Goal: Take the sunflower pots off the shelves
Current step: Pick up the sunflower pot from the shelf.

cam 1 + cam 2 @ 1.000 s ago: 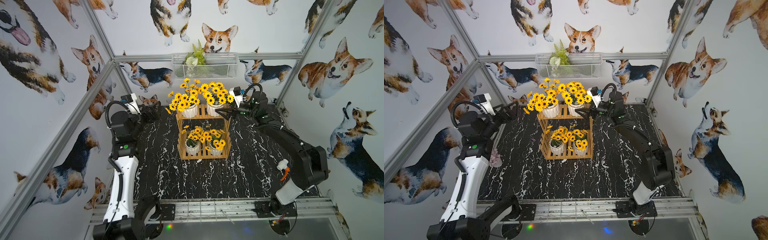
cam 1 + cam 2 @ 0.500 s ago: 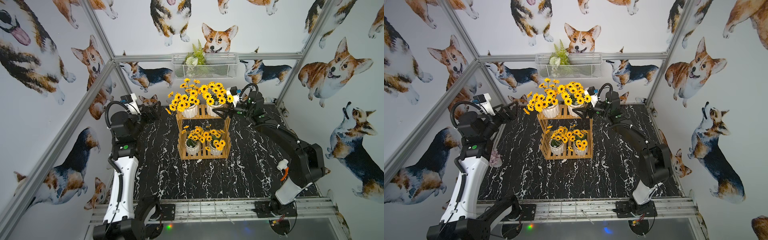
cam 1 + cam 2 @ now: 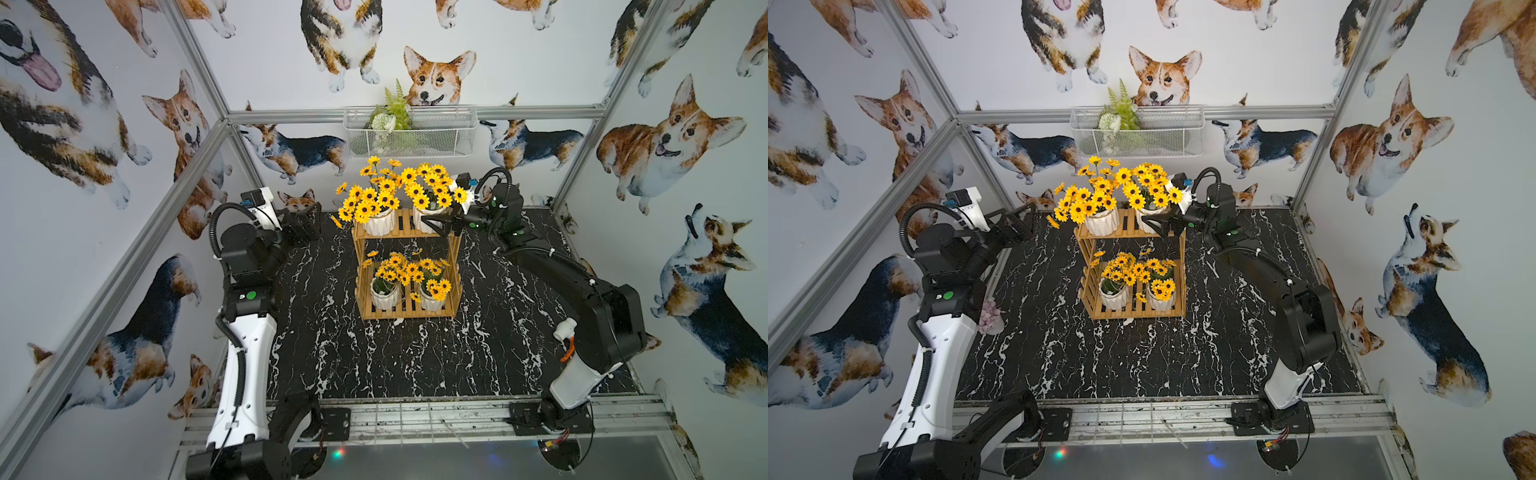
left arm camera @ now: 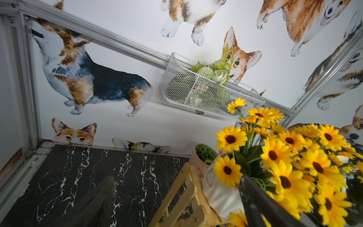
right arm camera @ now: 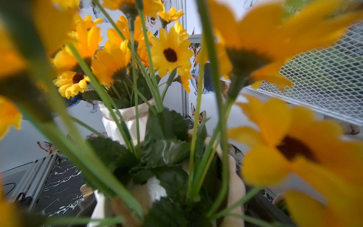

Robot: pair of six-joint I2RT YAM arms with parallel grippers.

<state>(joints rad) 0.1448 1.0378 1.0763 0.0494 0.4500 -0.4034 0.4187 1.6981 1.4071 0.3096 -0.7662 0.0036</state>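
The sunflower pots (image 3: 385, 296) all stand on the shelves (image 3: 409, 312), two on each tier, at the far middle of the black marbled table (image 3: 374, 374).

The right gripper (image 3: 439, 223) is at the height of the upper tier, on its right side. Its jaws are spread on either side of the right flank of the upper right pot (image 3: 423, 219); whether they touch it cannot be told. In the right wrist view that pot's leaves, stems and blurred blooms fill the picture. Beyond them is the upper left pot (image 5: 125, 121), with a twine band round its neck.

The left gripper (image 3: 307, 222) hangs left of the upper tier, apart from the rack, with its jaws spread wide. One of its dark fingers (image 4: 255, 200) shows in front of the yellow blooms in the left wrist view. That view also shows a beige bowl (image 4: 193, 159) of green foliage beyond the shelves.

A white mesh basket (image 3: 440, 139) holding a green fern (image 3: 392, 104) hangs on the far wall rail. A round green dot (image 3: 250, 295) marks the left arm; any print on the arms is too small to read.
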